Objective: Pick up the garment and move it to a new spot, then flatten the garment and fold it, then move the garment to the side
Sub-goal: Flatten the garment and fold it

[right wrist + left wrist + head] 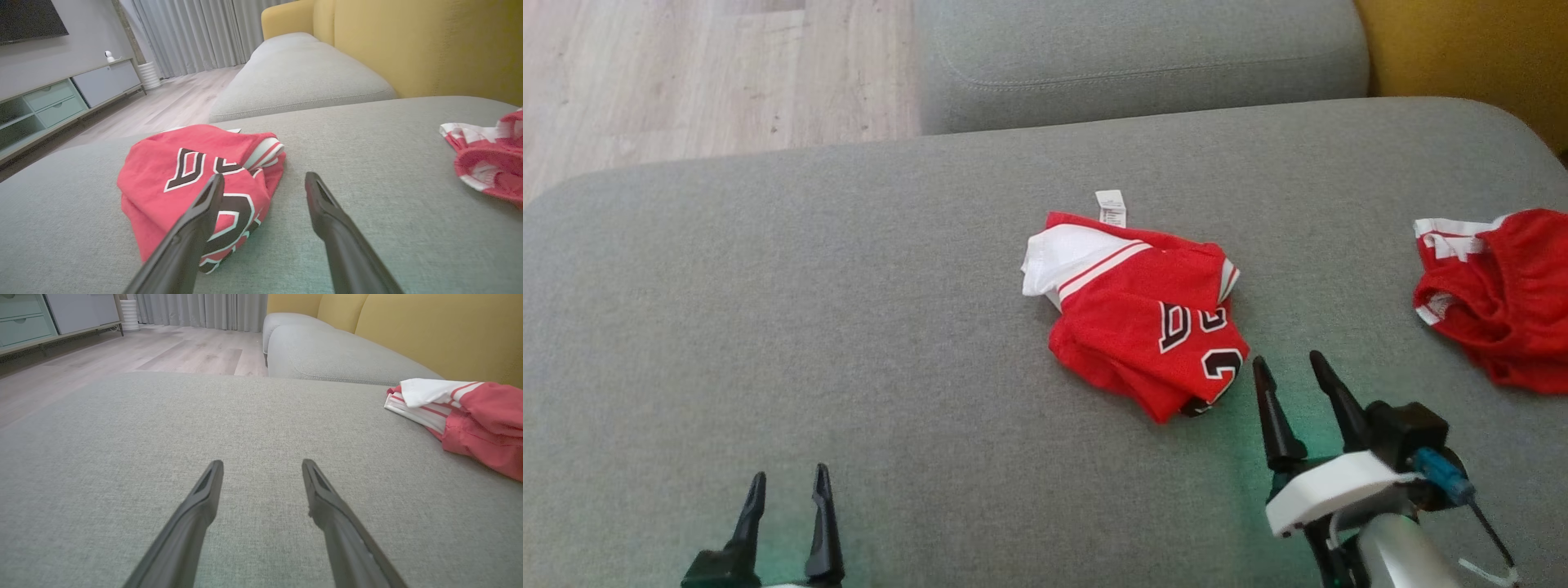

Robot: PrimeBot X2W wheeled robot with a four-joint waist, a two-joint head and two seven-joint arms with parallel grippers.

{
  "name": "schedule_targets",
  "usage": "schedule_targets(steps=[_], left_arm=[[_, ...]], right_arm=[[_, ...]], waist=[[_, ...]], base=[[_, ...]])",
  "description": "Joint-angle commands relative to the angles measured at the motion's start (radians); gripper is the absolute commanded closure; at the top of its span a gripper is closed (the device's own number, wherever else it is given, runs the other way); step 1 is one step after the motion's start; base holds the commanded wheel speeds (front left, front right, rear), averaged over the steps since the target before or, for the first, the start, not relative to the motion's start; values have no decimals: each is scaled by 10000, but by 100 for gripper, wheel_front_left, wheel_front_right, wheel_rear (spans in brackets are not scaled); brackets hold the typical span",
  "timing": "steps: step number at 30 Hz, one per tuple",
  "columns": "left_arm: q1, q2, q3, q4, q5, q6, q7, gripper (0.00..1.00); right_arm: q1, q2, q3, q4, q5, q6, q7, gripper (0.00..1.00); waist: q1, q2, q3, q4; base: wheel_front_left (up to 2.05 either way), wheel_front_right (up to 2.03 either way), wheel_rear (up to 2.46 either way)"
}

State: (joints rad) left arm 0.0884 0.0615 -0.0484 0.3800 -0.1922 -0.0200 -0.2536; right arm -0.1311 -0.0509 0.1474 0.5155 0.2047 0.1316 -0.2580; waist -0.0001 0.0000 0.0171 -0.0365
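for the pickup, nearer of the two: right pincer (1286, 359), fingers spread, holding nothing. just ahead of it and to its left, the bunched red garment (1143, 318) on the grey sofa cushion (849, 286), numbered corner close to the left fingertip, long axis slanting away leftward to the white sleeve end. well off to that pincer's right, a second red garment (1503, 294), clear of the path. left pincer (790, 472) likewise spread and empty, garment well ahead to its right. nothing standing between.
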Motion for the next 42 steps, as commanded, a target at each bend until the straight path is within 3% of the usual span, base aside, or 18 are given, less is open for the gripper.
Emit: schedule_targets(steps=[1, 9, 13, 21, 28, 41, 42], left_arm=[[-447, -39, 371, -306, 92, -73, -81, 0], [-976, -107, -433, -113, -125, -335, -82, 0], [-1106, -109, -1288, -38, -421, -379, -82, 0], [-1207, -111, -2163, 87, -917, -229, -82, 0], [-1304, -111, -2389, 42, -1279, -136, -82, 0], [-1519, -112, -2465, 4, -1568, -199, -82, 0], [-1531, -112, -2464, 1, -1554, -203, -82, 0]], right_arm=[[-337, 7, 326, -284, -100, -9, -38, 0], [-2679, 7, 2018, 773, -218, -9, 207, 0], [-4402, 7, 2768, 1796, -531, -9, 941, 0], [-6133, 3, 3265, 4168, -1461, -9, 2538, 0], [-6419, -167, 2855, 5641, -2626, -9, 2712, 0], [-6531, -74, 1591, 6261, -3812, -9, 2198, 0], [-6514, -61, 1492, 6247, -3801, -9, 2045, 16]], waist=[[1, 0, 30, 95], [1, 0, 575, 1098], [1, 0, 842, 1900], [1, 0, 1152, 3043], [1, 0, 1447, 3431], [1, 0, 1643, 3162], [1, 0, 1646, 3148]], base=[[0, 0, 0], [0, 0, 0], [0, 0, 0], [0, 0, 0], [0, 0, 0], [0, 0, 0], [0, 0, 0]])
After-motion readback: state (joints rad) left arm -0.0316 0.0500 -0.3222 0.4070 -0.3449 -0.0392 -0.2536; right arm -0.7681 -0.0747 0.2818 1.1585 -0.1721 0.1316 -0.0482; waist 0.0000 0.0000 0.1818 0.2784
